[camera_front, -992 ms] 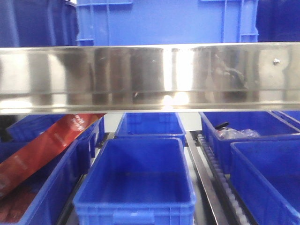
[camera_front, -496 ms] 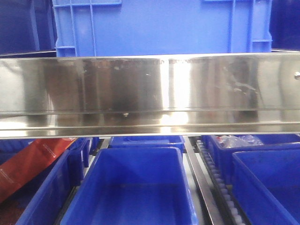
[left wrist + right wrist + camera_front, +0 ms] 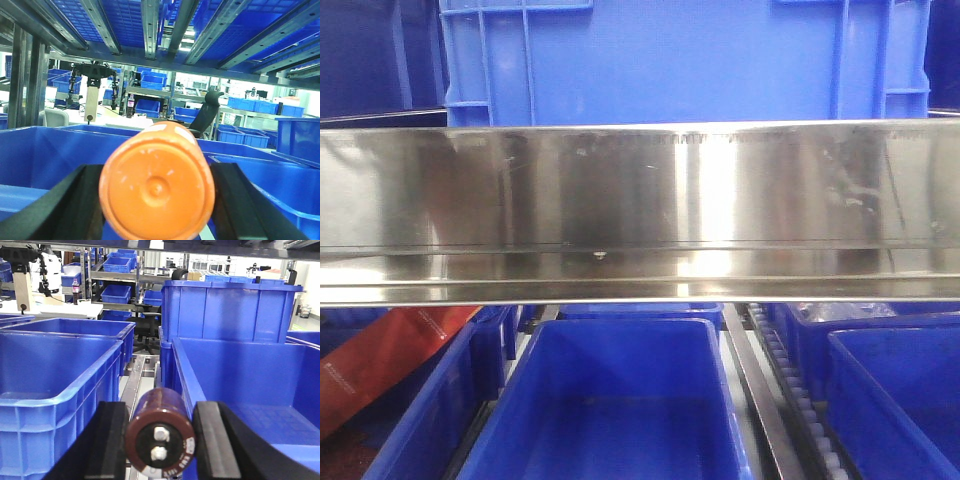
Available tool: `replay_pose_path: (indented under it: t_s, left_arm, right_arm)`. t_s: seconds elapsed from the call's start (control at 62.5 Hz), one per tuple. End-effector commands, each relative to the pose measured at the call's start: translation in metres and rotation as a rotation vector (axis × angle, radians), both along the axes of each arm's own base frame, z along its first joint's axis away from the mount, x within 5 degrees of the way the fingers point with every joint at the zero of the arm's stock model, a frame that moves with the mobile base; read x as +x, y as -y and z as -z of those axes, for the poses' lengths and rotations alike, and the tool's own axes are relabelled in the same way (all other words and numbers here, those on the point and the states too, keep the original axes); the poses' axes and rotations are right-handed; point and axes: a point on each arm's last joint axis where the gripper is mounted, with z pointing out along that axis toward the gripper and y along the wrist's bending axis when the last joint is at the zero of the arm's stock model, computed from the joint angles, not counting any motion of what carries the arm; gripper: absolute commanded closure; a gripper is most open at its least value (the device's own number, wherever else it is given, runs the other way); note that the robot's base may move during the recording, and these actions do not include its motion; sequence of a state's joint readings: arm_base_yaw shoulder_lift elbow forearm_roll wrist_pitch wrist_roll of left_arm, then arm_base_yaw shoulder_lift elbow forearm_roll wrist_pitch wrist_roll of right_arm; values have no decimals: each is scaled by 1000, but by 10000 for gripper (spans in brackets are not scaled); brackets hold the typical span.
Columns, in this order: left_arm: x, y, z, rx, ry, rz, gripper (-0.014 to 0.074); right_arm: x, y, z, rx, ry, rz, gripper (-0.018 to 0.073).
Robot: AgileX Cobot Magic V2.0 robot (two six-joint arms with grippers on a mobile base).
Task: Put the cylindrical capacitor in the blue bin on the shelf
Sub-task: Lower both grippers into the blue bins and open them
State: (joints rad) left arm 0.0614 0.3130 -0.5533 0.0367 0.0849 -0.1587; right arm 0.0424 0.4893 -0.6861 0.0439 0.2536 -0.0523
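You face the shelf (image 3: pixel 640 200) from the front, and its shiny steel front runs across the whole view. One light-blue crate (image 3: pixel 680 60) stands above that steel front. Below it you can count three blue bins in the near row: a centre bin (image 3: pixel 610 400), a left bin (image 3: pixel 430 400) and a right bin (image 3: pixel 900 390). Slivers of farther bins show just under the steel. One red strip (image 3: pixel 380 355) lies slanted in the left bin. One white roller track (image 3: pixel 805 410) runs between the centre bin and the right bin.

Your left claw (image 3: pixel 157 200) pinches one orange cylinder (image 3: pixel 157 187), whose round end is turned to the camera. Two black fingers (image 3: pixel 75 205) press on it, one on each side. It is held under the rails of the shelf's upper level, with blue bin walls behind it.

Your right claw (image 3: pixel 160 445) pinches the one cylindrical capacitor (image 3: pixel 160 432), which is dark brown and shows two screw terminals on the end facing you. It sits between two black pads (image 3: pixel 107 440). The capacitor is in front of the gap between a left-side bin (image 3: pixel 55 385) and a right-side bin (image 3: pixel 250 375), inside neither. One tall crate (image 3: pixel 230 310) stands at the far end of the right-side bin.
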Motion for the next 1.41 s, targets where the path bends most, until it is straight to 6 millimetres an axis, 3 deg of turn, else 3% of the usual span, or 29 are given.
replay_pose_path:
  t_s: [0.0, 0.544, 0.704, 0.88, 1.04, 1.216, 1.392]
  left_arm:
    - [-3, 0, -3, -1, 33, 0, 708]
    - [-2, 0, -8, -4, 57, 2, 708]
    - [9, 1, -32, -10, -39, 17, 708]
    - [50, 13, -65, 75, -95, 129, 708]
    - [103, 51, -81, 162, -161, 313, 708]
    - [162, 100, -85, 191, -214, 443, 708]
    - [222, 138, -72, 205, -257, 481, 708]
  right_arm:
    - [-1, 0, -3, -8, 33, 3, 721]
    - [2, 0, -8, -4, 81, 0, 721]
    - [19, -9, -25, -2, 84, -67, 721]
    - [59, -35, -44, -30, 46, -201, 721]
    - [101, -68, -54, -36, 18, -302, 721]
    - [143, -91, -54, -44, -19, -331, 721]
    - [174, -104, -44, -36, -2, -330, 721]
